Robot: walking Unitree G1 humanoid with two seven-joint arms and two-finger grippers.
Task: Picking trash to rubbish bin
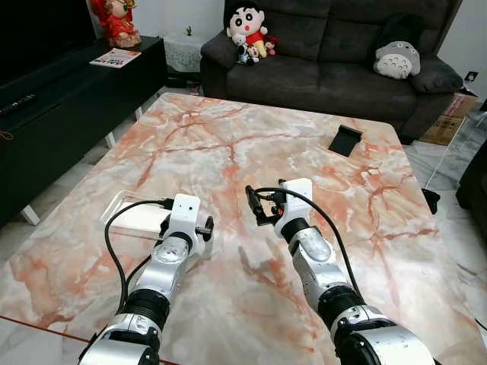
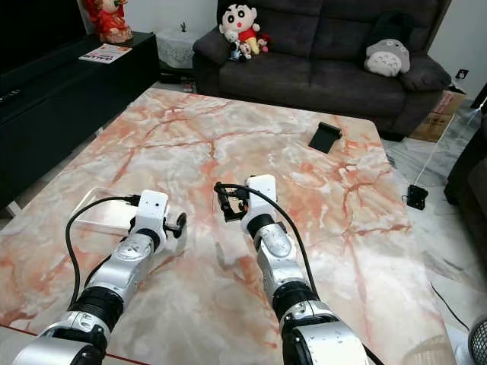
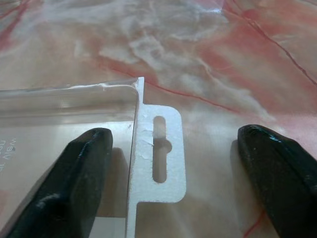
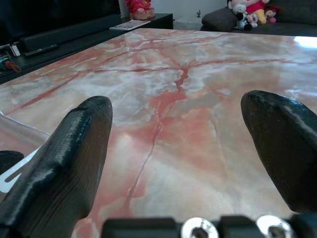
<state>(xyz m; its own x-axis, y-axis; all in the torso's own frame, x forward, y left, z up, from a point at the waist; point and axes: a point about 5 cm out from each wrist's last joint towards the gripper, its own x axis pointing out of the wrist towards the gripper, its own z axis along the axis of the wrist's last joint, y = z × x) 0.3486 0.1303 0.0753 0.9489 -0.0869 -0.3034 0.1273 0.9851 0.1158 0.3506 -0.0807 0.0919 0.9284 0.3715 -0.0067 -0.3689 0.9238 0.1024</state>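
So the trash here is a clear plastic blister pack [image 1: 133,215], lying flat on the marble counter [image 1: 228,144] near its left edge. The left end effector [image 3: 173,168] is right at the pack's hang-tab end, fingers spread apart with the white hang tab [image 3: 157,153] sitting between them. One finger [image 3: 74,173] hangs over the clear shell side, the other over bare counter past the tab. My guess is it's lined up that way because the tab is the only thin edge you can pinch on something this flat and slippery.

The right end effector [image 1: 262,205] hovers over the middle of the counter, well to the right of the pack, fingers also wide apart and holding nothing. Looks parked out of the way so the arms don't clash.

Can't spot a rubbish bin anywhere around the counter, so the carry is probably a walk.
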